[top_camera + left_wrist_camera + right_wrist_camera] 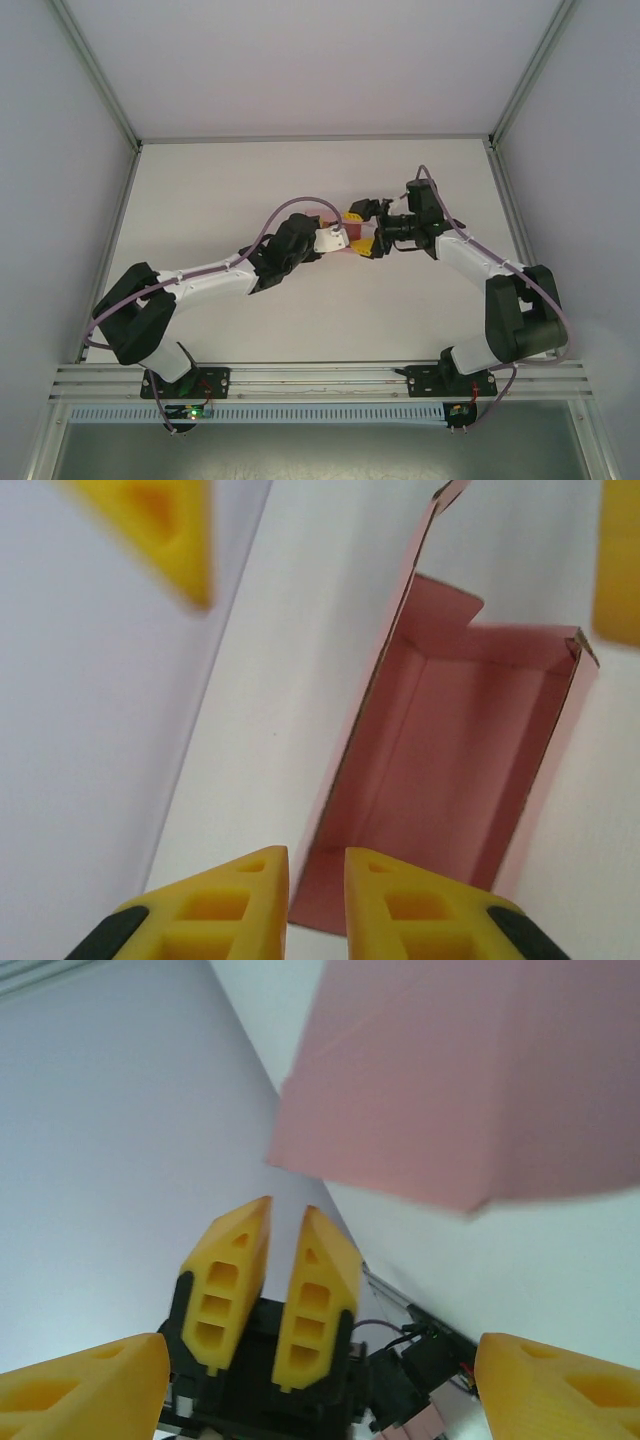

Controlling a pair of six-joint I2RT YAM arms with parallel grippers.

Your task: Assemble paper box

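The paper box (470,740) is a pink card box with an open side facing the left wrist camera and one flap standing up at its far end. In the top view it (347,245) sits mid-table between both arms. My left gripper (317,852) is at its near end, the jaws a narrow gap apart with pink card visible behind the gap and nothing pinched. My right gripper (322,1345) stands wide open, and its yellow fingers (170,540) flank the box without touching it. From the right wrist the box (460,1080) is a blurred pink face above my left gripper (288,1208).
The white table (300,170) is walled by pale panels at the back and both sides. An aluminium rail (320,380) with both arm bases runs along the near edge. Purple cables loop over each arm.
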